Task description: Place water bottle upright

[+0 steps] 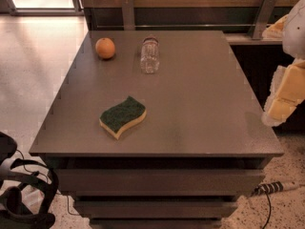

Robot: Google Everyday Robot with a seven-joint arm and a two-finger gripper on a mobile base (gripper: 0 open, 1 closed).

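Bottle (149,56) lying flat, end effector (282,101) cropped at right edge

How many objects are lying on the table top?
3: the orange far left, the water bottle just right of it, the sponge nearer the front. None seems hidden. The gripper is beyond the right edge of the table.

Only a sliver of the robot shows at the right edge: a rounded white arm shell (296,27) above blocky pale-yellow segments (291,82) edged in white. The lowest cream-yellow piece is the gripper (279,109), just off the right rim of the grey-brown bench (205,104).
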